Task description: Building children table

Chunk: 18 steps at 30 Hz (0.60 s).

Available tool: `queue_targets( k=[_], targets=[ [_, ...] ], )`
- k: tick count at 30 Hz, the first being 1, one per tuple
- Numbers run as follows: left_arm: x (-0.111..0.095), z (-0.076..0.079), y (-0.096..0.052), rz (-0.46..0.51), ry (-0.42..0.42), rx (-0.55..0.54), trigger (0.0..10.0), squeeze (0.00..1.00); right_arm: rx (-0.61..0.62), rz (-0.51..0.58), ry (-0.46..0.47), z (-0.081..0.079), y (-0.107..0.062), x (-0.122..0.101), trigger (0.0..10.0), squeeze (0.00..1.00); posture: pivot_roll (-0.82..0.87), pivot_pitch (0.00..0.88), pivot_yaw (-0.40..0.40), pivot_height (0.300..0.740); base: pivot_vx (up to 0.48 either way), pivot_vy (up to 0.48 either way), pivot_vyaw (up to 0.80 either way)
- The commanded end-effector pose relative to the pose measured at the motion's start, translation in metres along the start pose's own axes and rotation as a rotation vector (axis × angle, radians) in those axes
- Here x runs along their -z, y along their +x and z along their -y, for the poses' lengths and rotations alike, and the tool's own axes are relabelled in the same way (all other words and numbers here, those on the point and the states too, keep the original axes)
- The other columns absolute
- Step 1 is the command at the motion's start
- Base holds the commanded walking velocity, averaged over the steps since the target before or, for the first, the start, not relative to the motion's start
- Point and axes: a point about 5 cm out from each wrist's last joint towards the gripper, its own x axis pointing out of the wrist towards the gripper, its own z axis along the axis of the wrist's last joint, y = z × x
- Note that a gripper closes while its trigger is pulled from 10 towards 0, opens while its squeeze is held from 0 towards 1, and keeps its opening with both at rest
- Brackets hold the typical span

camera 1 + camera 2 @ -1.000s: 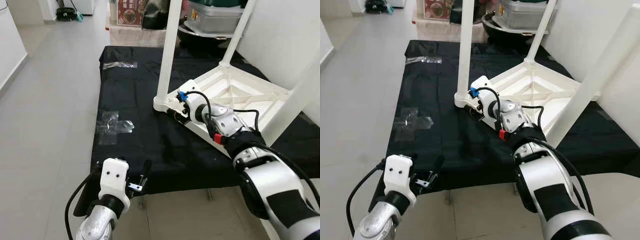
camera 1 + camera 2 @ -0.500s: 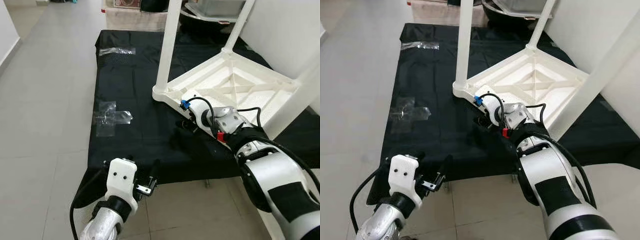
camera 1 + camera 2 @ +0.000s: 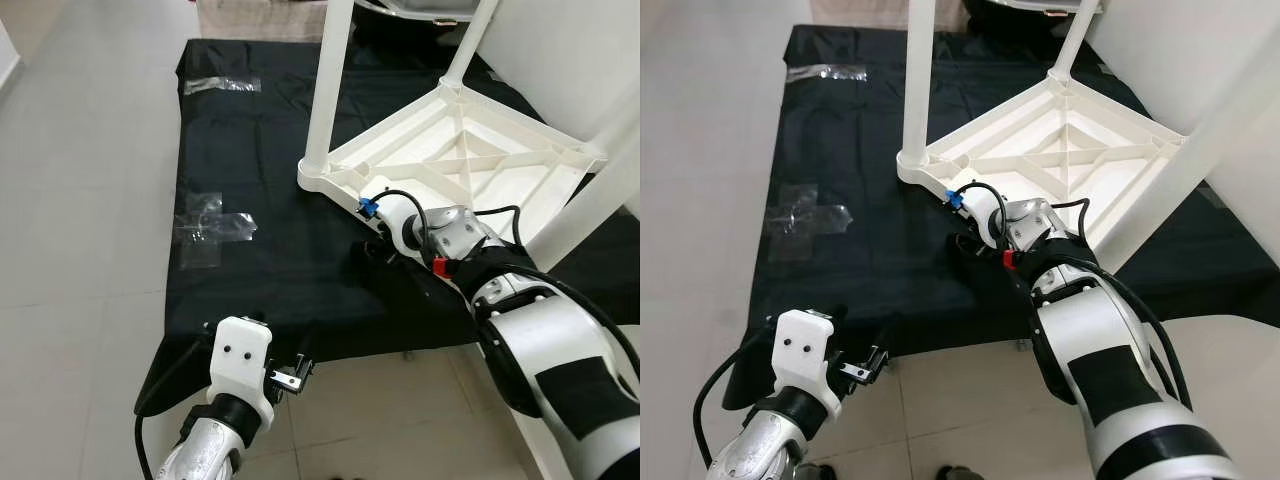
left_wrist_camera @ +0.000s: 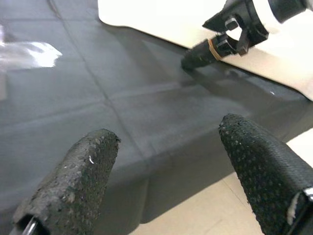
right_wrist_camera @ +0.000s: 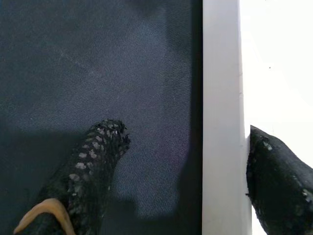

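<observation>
Clearly the job is sitting at a handling step: the white table (image 3: 470, 165) is lying upside down on the right half of a black mat (image 3: 260, 260), three of its legs standing up, and the right arm is working at its near rim. Going from the left, a strip of clear tape (image 3: 212, 225) is lying on the mat near its left edge, with another tape piece (image 3: 220, 85) at the far left corner. Below that, the left gripper (image 3: 285, 372) is hanging off the mat's near edge over the floor tiles, its two fingers (image 4: 73, 176) spread apart and holding nothing. Further right, the left leg (image 3: 325, 85) is rising from the table's near-left corner. The right gripper (image 5: 181, 161) is reaching to the rim (image 5: 222, 112) just right of that corner; its fingers are straddling the rim, one resting on the mat outside, the other touching the rim's inner side, not yet pinched together. Judging from this, the next move is calling for closing those fingers firmly on the rim before any lifting or turning of the table, with the left gripper probably needing to come up for a second hold.
</observation>
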Motion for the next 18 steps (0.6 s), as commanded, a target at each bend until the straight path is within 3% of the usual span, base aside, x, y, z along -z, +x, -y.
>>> queue_targets(
  k=[1, 3, 4, 5, 6, 18],
  targets=[
    [0.0, 0.003, -0.003, -0.014, -0.008, -0.005, 10.0, 0.0, -0.121, -0.041, -0.028, -0.019, 0.009, 0.011, 10.0, 0.0, 0.07, 0.25, -0.153, 0.74, 0.0, 0.0, 0.0],
    [-0.001, 0.003, -0.004, -0.015, -0.01, -0.008, 10.0, 0.0, -0.153, -0.029, -0.049, -0.021, 0.01, 0.008, 10.0, 0.0, 0.07, 0.253, -0.155, 0.74, 0.0, 0.0, 0.0],
    [-0.001, 0.003, -0.004, -0.016, -0.011, -0.01, 10.0, 0.0, -0.179, -0.008, -0.071, -0.023, 0.01, 0.005, 5.4, 0.0, 0.07, 0.253, -0.155, 0.74, 0.0, 0.0, 0.0],
    [-0.001, 0.003, -0.004, -0.016, -0.011, -0.01, 10.0, 0.0, -0.179, -0.008, -0.071, -0.023, 0.01, 0.005, 5.4, 0.0, 0.07, 0.253, -0.155, 0.74, 0.0, 0.0, 0.0],
    [-0.001, 0.003, -0.004, -0.017, -0.013, -0.012, 10.0, 0.0, -0.198, 0.003, -0.074, -0.025, 0.01, 0.002, 0.0, 0.0, 0.07, 0.259, -0.155, 0.74, 0.0, 0.0, 0.0],
    [-0.001, 0.002, -0.004, -0.028, -0.018, -0.023, 10.0, 0.0, -0.353, 0.05, -0.19, -0.031, 0.006, -0.011, 0.0, 0.0, 0.06, 0.264, -0.153, 0.74, 0.0, 0.0, 0.0]
  ],
)
